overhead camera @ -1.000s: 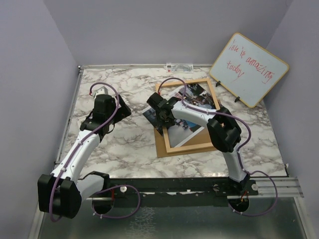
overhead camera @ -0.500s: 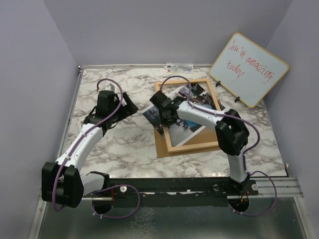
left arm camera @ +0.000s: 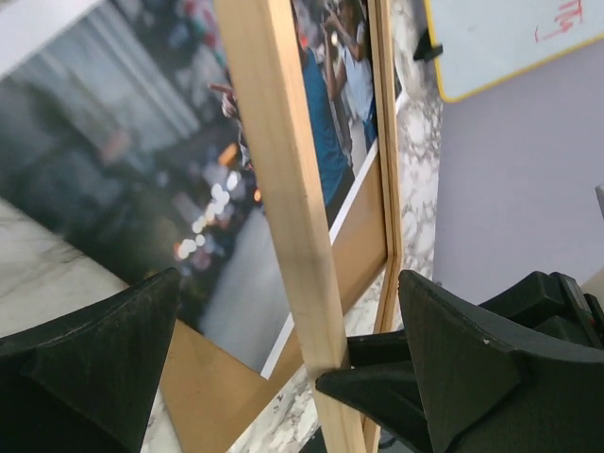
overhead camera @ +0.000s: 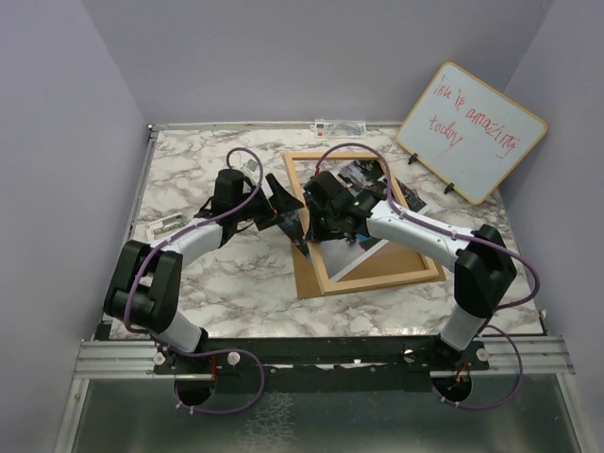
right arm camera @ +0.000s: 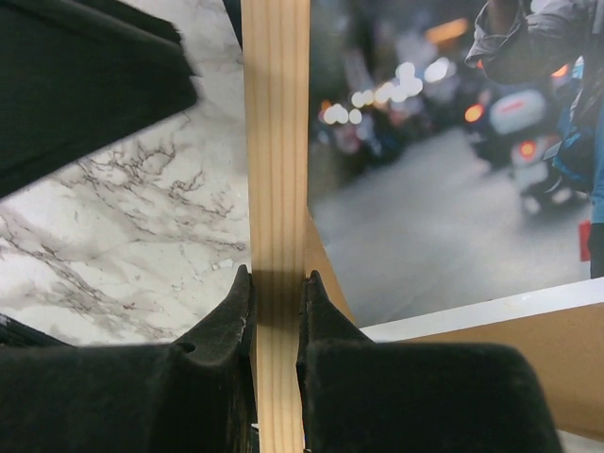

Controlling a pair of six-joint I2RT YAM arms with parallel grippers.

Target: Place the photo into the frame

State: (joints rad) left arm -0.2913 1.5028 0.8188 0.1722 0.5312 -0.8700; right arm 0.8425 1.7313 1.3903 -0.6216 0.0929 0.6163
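The light wood frame (overhead camera: 330, 155) lies mid-table over the photo (overhead camera: 359, 253) and a brown backing board (overhead camera: 401, 266). My right gripper (overhead camera: 304, 236) is shut on the frame's left rail. The right wrist view shows its fingers (right arm camera: 222, 316) pinching the rail (right arm camera: 276, 142), with the photo (right arm camera: 444, 170) to the right of it. My left gripper (overhead camera: 288, 215) is open, with its jaws wide on either side of the same rail. In the left wrist view the rail (left arm camera: 274, 142) runs between my open fingers (left arm camera: 104, 368). The photo (left arm camera: 142, 170) lies behind the rail, and the right gripper (left arm camera: 377, 382) pinches it.
A wood-edged whiteboard (overhead camera: 470, 130) with red writing leans at the back right. A small white label (overhead camera: 338, 125) lies at the back edge and a white tag (overhead camera: 165, 226) on the marble at the left. Purple walls close in on the sides and back.
My left arm has swung right from the left of the table until its open gripper reached the frame's left rail. My right gripper has stayed on that rail. The frame has shifted slightly.
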